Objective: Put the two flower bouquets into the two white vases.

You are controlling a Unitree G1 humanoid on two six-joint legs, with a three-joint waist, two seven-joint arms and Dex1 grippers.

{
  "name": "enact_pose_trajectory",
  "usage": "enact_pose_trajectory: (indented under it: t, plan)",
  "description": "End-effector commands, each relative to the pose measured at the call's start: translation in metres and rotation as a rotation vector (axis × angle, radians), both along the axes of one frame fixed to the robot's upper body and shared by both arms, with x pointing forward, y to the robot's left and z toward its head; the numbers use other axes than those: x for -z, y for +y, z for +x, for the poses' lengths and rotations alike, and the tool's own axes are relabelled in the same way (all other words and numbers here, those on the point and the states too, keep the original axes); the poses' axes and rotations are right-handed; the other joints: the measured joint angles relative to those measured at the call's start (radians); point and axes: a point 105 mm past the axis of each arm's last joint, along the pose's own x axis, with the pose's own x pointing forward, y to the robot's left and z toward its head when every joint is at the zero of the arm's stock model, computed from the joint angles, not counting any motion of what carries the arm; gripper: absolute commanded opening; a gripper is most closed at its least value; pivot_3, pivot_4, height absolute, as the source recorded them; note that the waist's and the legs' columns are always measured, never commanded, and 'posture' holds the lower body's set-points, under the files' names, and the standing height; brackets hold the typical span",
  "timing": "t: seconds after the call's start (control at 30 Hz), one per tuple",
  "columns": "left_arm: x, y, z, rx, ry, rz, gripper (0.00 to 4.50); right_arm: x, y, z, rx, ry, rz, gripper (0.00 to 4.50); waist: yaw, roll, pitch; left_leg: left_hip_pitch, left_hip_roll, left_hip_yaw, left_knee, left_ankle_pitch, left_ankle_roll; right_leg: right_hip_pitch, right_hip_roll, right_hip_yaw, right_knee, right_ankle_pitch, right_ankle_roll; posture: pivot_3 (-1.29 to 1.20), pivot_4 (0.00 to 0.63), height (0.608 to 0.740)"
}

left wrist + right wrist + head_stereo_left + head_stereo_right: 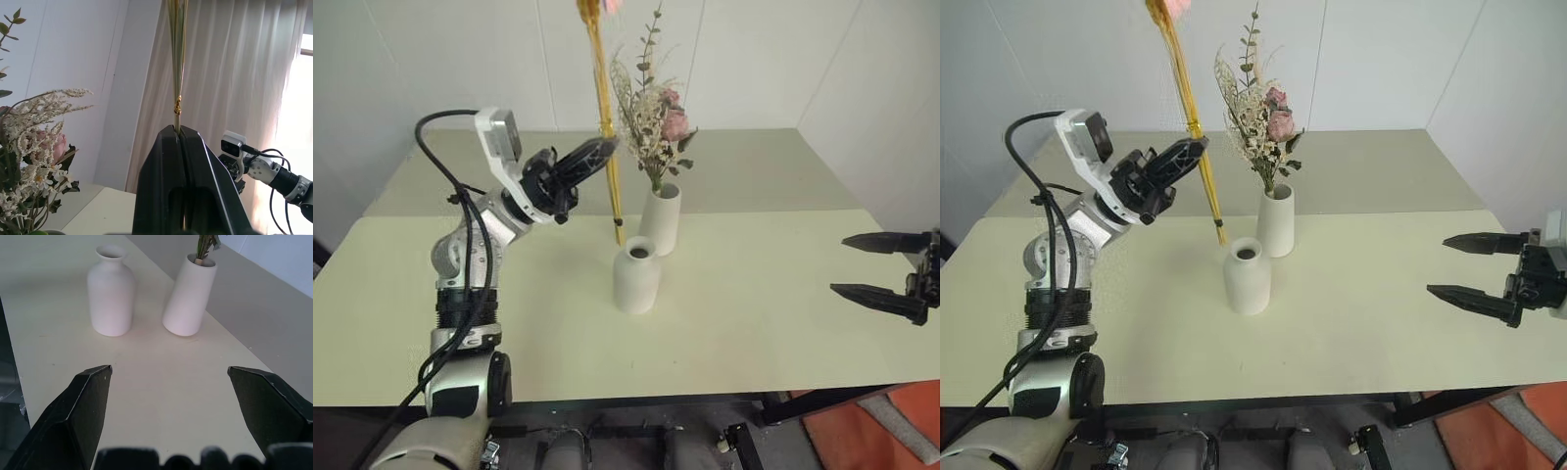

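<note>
Left gripper clamped on slim bundle, stems upright with tips near bottle vase mouth for insertion; bushy bunch in tall vase; right gripper jaws wide, idle over table.

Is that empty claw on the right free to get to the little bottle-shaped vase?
Probably yes: the right claw is open and bare table lies between it and the bottle-shaped vase.

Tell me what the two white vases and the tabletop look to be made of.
Shorter vase and taller vase: probably ceramic, matte white, no glare, smooth shading. Tabletop: pale yellow-green, flat, low sheen; perhaps laminate, but that is uncertain.
</note>
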Motion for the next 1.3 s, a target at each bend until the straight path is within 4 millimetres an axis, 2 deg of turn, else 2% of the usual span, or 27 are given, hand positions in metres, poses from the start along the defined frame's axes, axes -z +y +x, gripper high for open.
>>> enact_pose_trajectory:
  t: [0.03, 0.5, 0.6, 0.87, 1.0, 1.13, 1.3]
  plan:
    - [-0.009, -0.009, -0.001, 0.011, -0.074, -0.005, 0.03, -0.015, 0.000, -0.004, 0.004, -0.087, -0.017, 4.50, 0.000, 0.000, 0.000, 0.000, 0.000, 0.000, 0.000, 0.000, 0.000, 0.000, 0.000, 0.000, 0.000, 0.000, 0.000, 0.00, 0.150, 0.740]
    - [0.019, -0.040, 0.005, 0.042, -0.106, 0.122, 0.03, -0.016, -0.001, -0.009, 0.023, -0.106, -0.034, 4.50, 0.000, 0.000, 0.000, 0.000, 0.000, 0.000, 0.000, 0.000, 0.000, 0.000, 0.000, 0.000, 0.000, 0.000, 0.000, 0.00, 0.150, 0.740]
    - [0.022, -0.040, 0.000, 0.071, -0.111, 0.139, 0.64, -0.016, -0.002, -0.010, 0.029, -0.109, -0.036, 4.50, -0.001, 0.000, 0.000, 0.000, 0.000, 0.000, 0.000, 0.000, 0.000, 0.000, 0.000, 0.000, 0.000, 0.000, 0.000, 0.00, 0.150, 0.740]
    - [0.043, -0.028, -0.006, 0.044, -0.080, 0.213, 3.15, -0.015, -0.003, -0.008, 0.037, -0.113, -0.040, 4.50, -0.005, 0.000, 0.000, 0.000, 0.000, 0.000, 0.000, 0.000, 0.000, 0.000, 0.000, 0.000, 0.000, 0.000, 0.000, 0.00, 0.150, 0.740]
    - [0.051, -0.010, -0.007, -0.021, -0.038, 0.247, 4.37, -0.015, -0.003, -0.006, 0.043, -0.119, -0.043, 4.50, -0.004, 0.000, 0.000, 0.000, 0.000, 0.000, 0.000, 0.000, 0.000, 0.000, 0.000, 0.000, 0.000, 0.000, 0.000, 0.00, 0.150, 0.740]
    - [0.053, 0.019, -0.013, -0.106, -0.039, 0.230, 4.44, -0.013, -0.003, -0.005, 0.045, -0.119, -0.048, 4.50, -0.003, 0.000, 0.000, 0.000, 0.000, 0.000, 0.000, 0.000, 0.000, 0.000, 0.000, 0.000, 0.000, 0.000, 0.000, 0.00, 0.150, 0.740]
    - [0.045, 0.053, -0.035, -0.170, -0.072, 0.265, 4.44, -0.013, -0.005, -0.004, 0.048, -0.111, -0.050, 4.50, -0.004, 0.000, 0.000, 0.000, 0.001, 0.000, 0.000, 0.000, 0.000, -0.001, 0.000, 0.000, 0.000, 0.000, 0.000, 0.00, 0.150, 0.740]
